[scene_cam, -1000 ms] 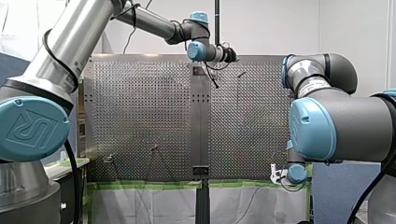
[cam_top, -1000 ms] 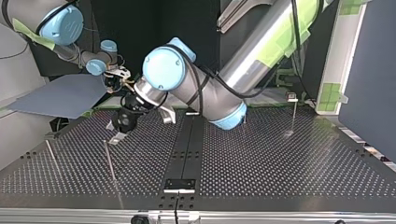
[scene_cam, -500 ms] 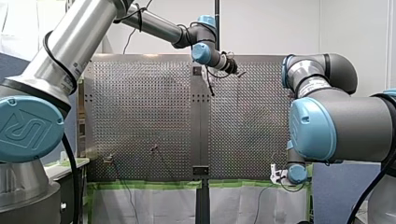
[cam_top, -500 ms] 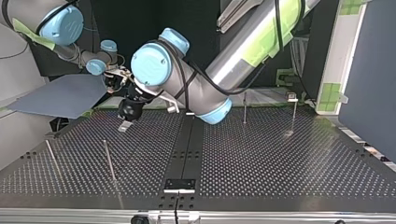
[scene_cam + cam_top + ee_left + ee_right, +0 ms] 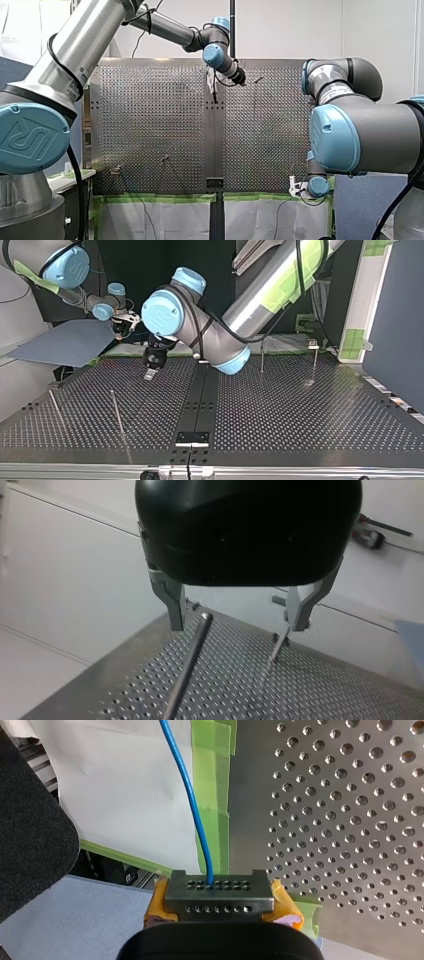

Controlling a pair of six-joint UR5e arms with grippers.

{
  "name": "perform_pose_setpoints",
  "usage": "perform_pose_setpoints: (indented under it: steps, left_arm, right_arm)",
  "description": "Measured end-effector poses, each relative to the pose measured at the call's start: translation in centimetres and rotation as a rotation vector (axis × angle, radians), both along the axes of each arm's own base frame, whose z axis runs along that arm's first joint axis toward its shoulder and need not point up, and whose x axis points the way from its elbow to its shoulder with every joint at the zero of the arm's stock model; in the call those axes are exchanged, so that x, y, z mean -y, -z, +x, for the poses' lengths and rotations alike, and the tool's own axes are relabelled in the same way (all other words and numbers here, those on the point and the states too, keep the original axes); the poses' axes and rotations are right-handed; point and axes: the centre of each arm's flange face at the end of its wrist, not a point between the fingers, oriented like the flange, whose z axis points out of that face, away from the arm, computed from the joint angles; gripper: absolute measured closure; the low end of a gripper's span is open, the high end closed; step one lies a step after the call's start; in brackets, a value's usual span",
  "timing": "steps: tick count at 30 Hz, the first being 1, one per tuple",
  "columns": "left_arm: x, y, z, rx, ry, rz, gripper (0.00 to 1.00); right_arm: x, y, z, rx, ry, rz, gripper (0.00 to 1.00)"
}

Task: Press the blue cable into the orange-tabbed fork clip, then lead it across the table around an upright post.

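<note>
1. Perforated silvery metal counter (image 5: 350,820): brushed, with a satin sheen.
2. Blue cable (image 5: 192,805): smooth, slightly glossy plastic jacket.
3. Green tape strips (image 5: 217,780): matt, slightly creased.
4. My left gripper (image 5: 237,625): glossy black plastic housing; grey, matt metal fingers (image 5: 172,600).
5. Thin upright metal post (image 5: 187,665): smooth, dull-polished rod.
6. My right gripper (image 5: 220,892): dark matt metal plate drilled with holes; yellow-orange pads (image 5: 286,906).

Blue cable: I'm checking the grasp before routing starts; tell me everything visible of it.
The blue cable is thin, smooth, plastic-looking. My right gripper clamps it; from there it runs ahead in a gentle curve, beside green tape on the edge of the perforated table, over white sheeting, out of view.
</note>
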Motion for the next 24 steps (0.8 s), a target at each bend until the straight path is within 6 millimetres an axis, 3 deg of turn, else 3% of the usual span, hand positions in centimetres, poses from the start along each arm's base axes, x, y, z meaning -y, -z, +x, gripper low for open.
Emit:
perform_pose_setpoints:
  steps: [24]
  left_arm:
    - [-2.4,0.4,-0.2,0.042,-0.153,0.268,0.00]
  right_arm:
    - [-0.1,0.5,0.0,0.003,-0.005,0.007,1.00]
